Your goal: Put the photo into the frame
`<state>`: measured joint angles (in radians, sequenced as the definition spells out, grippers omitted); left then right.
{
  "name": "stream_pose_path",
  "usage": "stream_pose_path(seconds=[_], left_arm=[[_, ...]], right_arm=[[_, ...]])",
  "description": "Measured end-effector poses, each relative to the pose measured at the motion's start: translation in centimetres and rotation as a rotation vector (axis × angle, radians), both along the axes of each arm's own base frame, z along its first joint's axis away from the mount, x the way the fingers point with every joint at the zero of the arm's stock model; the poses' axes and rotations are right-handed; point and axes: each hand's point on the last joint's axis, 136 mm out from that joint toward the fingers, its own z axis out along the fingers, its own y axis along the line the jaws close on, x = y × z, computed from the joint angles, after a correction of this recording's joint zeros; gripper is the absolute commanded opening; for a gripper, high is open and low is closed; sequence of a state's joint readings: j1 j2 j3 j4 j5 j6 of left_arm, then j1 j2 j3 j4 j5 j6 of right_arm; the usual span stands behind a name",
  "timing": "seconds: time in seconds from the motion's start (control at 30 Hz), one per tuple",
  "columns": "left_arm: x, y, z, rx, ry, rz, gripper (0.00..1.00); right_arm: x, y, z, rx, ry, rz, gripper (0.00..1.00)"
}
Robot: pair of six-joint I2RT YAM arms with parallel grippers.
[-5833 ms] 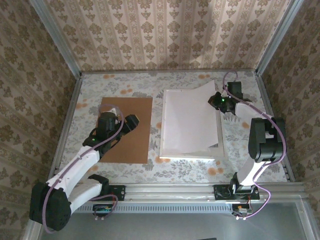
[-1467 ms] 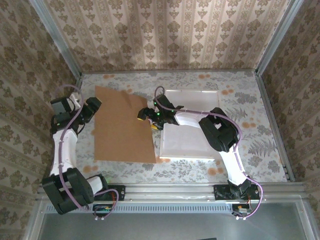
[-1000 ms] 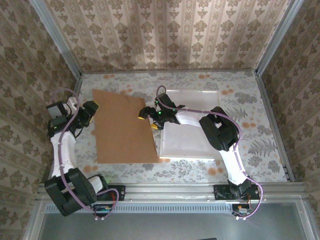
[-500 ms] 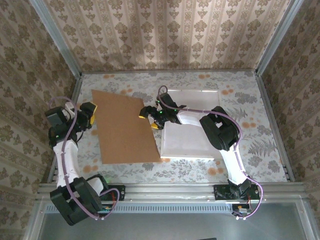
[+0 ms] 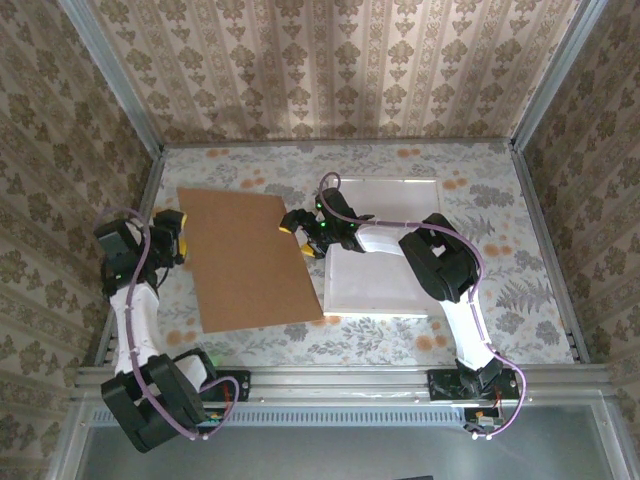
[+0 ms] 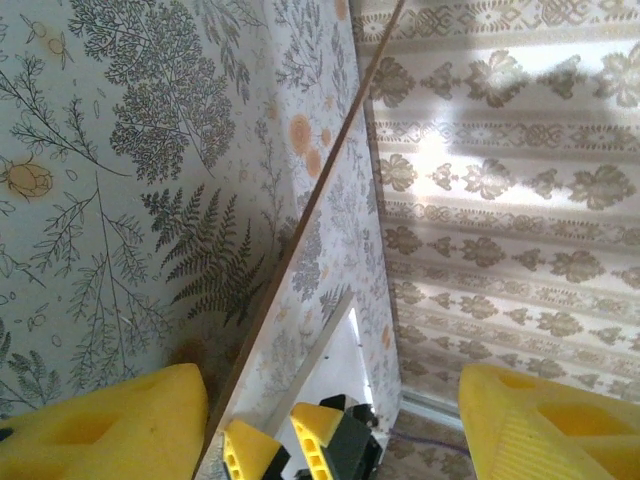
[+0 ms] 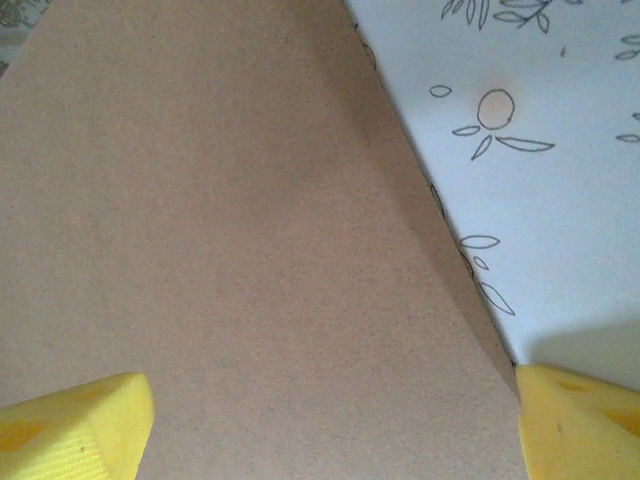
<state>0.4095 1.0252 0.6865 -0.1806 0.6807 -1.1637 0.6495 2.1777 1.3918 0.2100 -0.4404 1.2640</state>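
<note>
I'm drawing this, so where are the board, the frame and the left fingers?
board (image 5: 250,260), top view, its middle.
frame (image 5: 385,285), top view, its white face.
left fingers (image 6: 100,425), left wrist view, two yellow pads.

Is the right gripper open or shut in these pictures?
Open. The right gripper shows its two yellow fingertips far apart at the lower corners of the right wrist view, over the brown board.

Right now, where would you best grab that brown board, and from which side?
Probably its thin left edge, approached level from the left. The brown board is a wide sheet, so only an edge fits between jaws; the open left gripper faces that edge.
</note>
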Motion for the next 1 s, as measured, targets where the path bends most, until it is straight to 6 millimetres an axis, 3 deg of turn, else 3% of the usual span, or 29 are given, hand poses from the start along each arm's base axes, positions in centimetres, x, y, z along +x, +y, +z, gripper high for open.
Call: stream_pose_path(seconds=[0.23, 0.33, 0.67, 0.87, 1.0], left_arm=[[2.3, 0.5, -0.6, -0.05, -0.007, -0.017, 0.67], [2.8, 0.6, -0.6, 0.009, 0.013, -0.081, 0.6], [0.3, -0.4, -1.9, 0.214, 0.108, -0.29, 0.36], [-1.8, -3.2, -3.0, 0.16, 0.147, -0.418, 0.2], [-2.1, -4.0, -3.0, 0.147, 0.132, -0.462, 0.09]], right_arm=[[0.3, -0.1, -0.2, -0.003, -0.011, -0.008, 0.87], [0.4, -0.3, -0.2, 0.001, -0.01, 0.002, 0.86], [1.0, -0.1, -0.3, 0.0, -0.02, 0.067, 0.81], [2.6, 0.8, 0.0, 0.027, -0.099, 0.09, 0.8], [3.2, 1.1, 0.2, 0.034, -0.147, 0.104, 0.81]])
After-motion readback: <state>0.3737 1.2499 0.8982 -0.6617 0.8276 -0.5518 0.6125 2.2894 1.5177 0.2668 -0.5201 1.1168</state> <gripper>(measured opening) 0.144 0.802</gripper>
